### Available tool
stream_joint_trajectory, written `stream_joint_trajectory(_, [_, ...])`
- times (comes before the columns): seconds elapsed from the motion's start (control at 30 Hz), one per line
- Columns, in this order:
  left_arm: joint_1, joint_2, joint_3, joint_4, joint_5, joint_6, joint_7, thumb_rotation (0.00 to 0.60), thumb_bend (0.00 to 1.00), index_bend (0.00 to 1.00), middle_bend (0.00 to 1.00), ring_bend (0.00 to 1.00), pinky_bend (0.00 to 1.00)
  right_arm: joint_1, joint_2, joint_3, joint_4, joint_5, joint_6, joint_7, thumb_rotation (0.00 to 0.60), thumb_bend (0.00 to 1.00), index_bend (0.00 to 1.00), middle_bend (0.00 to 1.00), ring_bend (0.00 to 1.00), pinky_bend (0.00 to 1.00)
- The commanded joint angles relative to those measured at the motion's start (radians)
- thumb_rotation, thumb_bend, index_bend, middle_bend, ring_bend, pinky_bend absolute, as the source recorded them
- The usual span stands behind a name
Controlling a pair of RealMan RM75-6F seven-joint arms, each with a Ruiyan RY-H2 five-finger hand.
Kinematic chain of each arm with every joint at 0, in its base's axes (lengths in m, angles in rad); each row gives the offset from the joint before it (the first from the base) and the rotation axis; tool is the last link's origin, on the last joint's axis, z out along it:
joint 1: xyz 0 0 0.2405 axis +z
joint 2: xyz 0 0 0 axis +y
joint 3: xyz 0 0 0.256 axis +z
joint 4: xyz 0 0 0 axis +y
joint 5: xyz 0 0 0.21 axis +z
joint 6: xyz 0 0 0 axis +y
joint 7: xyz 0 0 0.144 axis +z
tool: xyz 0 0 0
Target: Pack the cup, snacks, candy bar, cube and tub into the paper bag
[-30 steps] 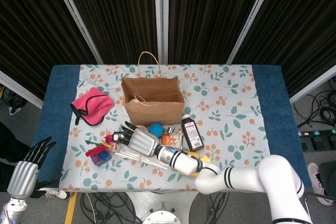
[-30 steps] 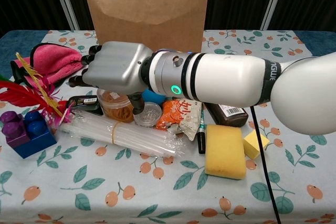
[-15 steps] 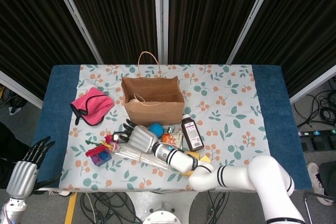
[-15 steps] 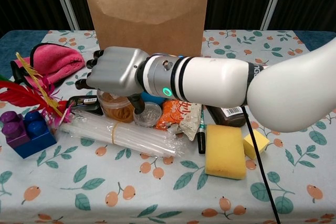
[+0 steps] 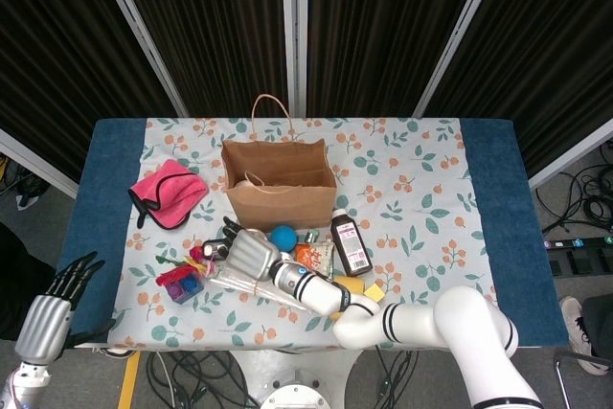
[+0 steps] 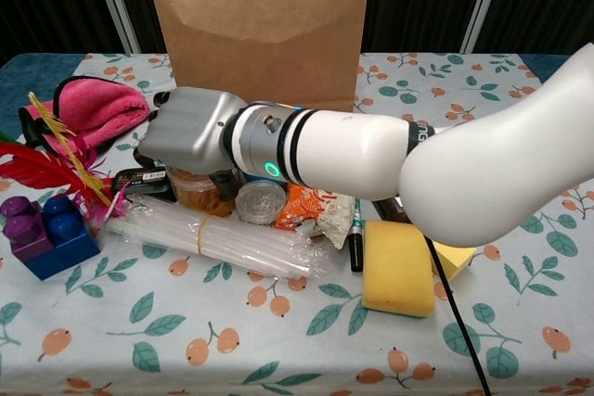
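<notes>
Reaching across the middle of the floral tablecloth [image 5: 421, 189], the right hand [image 6: 186, 127] lay palm down over the clear plastic tub of brown rubber bands [image 6: 197, 194]; its fingers pointed away from the chest camera and curled downward, but whether they actually gripped the tub could not be told from either view. The left hand [image 5: 43, 318] hung off the table's left edge, low in the head view, fingers apart and holding nothing.

The brown paper bag [image 5: 278, 184] stood upright and open behind the cluster of items, just beyond the right hand. Just right of the tub stood a small round clear cup [image 6: 261, 202] with a metallic top, and touching that lay the orange snack packet [image 6: 311, 206]. A black candy bar with a barcode label [image 6: 139, 180] lay at the tub's left, partly under the hand. The bundle of clear plastic straws [image 6: 213, 236] stretched across the cloth in front of them. The blue and purple toy brick cube [image 6: 45, 234] sat near the left edge beside red and yellow feathers [image 6: 42, 164]. A pink cloth [image 5: 168, 193] lay left of the bag, a yellow sponge [image 6: 397, 266] lay to the right, and a dark brown bottle [image 5: 351, 243] lay near the snack packet.
</notes>
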Motion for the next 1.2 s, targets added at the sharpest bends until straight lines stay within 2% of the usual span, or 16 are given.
stream_joint_trajectory(0.03, [0.000,0.000,0.001,0.000,-0.001,-0.002,-0.001,0.600,0.16,0.18,0.18,0.13,0.20,-0.003,0.010,-0.005,-0.016,-0.019,0.019,0.012,0.600,0.17,0.29,0.37,0.18,0.02])
stream_joint_trajectory(0.13, [0.000,0.000,0.001,0.000,-0.001,-0.002,0.000,0.600,0.16,0.18,0.18,0.13,0.20,-0.008,0.029,-0.006,-0.040,-0.034,0.038,0.021,0.600,0.18,0.32,0.41,0.22,0.04])
stream_joint_trajectory(0.3, [0.000,-0.001,0.001,0.004,0.001,-0.001,0.001,0.600,0.16,0.18,0.18,0.13,0.20,-0.013,0.059,-0.002,-0.092,-0.052,0.073,0.020,0.600,0.19,0.33,0.41,0.23,0.04])
stream_joint_trajectory(0.47, [-0.002,-0.002,0.004,0.003,0.005,-0.003,0.005,0.600,0.16,0.18,0.18,0.13,0.20,-0.009,0.115,0.025,-0.200,-0.076,0.124,-0.008,0.600,0.20,0.33,0.42,0.23,0.04])
stream_joint_trajectory(0.7, [-0.002,-0.003,0.005,0.003,0.011,0.000,0.012,0.600,0.16,0.18,0.18,0.13,0.20,-0.010,0.249,0.096,-0.443,-0.083,0.221,-0.105,0.600,0.20,0.34,0.42,0.24,0.04])
stream_joint_trajectory(0.9, [-0.003,-0.007,0.010,0.006,0.023,0.005,0.027,0.600,0.16,0.18,0.18,0.12,0.20,-0.028,0.366,0.177,-0.654,-0.081,0.331,-0.174,0.600,0.20,0.34,0.42,0.24,0.04])
stream_joint_trajectory(1.03, [-0.004,-0.009,0.013,0.008,0.029,0.005,0.030,0.600,0.16,0.18,0.18,0.13,0.20,-0.052,0.425,0.233,-0.719,-0.117,0.411,-0.150,0.600,0.20,0.35,0.42,0.24,0.04])
stream_joint_trajectory(1.2, [-0.004,-0.011,0.012,0.013,0.031,0.008,0.038,0.600,0.16,0.18,0.18,0.13,0.20,-0.095,0.482,0.279,-0.720,-0.152,0.504,-0.108,0.600,0.20,0.35,0.42,0.24,0.04])
